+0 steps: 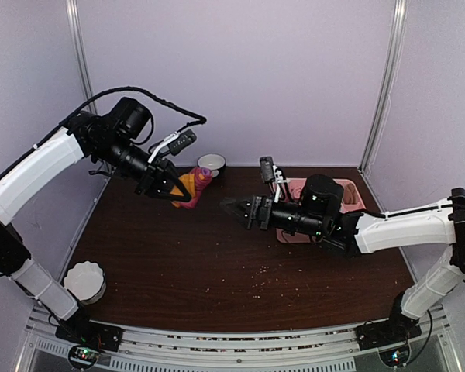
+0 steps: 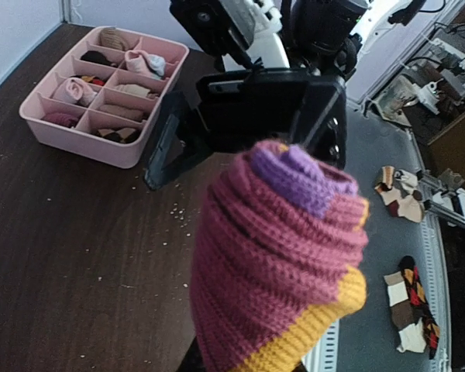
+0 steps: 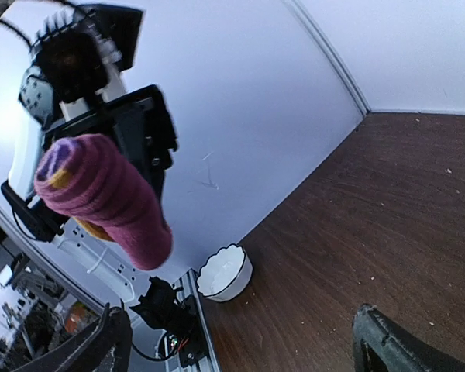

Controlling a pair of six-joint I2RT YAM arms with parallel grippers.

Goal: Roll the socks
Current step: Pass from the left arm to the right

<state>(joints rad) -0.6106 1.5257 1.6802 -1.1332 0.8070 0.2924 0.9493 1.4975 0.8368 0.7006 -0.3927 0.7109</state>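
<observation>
The socks point(image 1: 194, 186) form one rolled bundle held in the air over the back of the table. Its outside is dark red knit with a purple end and an orange band. My left gripper point(image 1: 174, 191) is shut on it. In the left wrist view the roll point(image 2: 283, 248) fills the foreground and hides my own fingers. My right gripper point(image 1: 229, 208) stands open a short way to the right of the roll, pointing at it and apart from it. In the right wrist view the roll point(image 3: 101, 198) hangs at upper left, beyond my spread fingertips point(image 3: 387, 341).
A pink divided tray point(image 1: 353, 192) holding small rolled socks point(image 2: 77, 89) sits at the back right, under my right arm. One white bowl point(image 1: 211, 163) stands by the back wall and another point(image 1: 85, 280) near the front left corner. Crumbs dot the dark wooden table point(image 1: 217, 263).
</observation>
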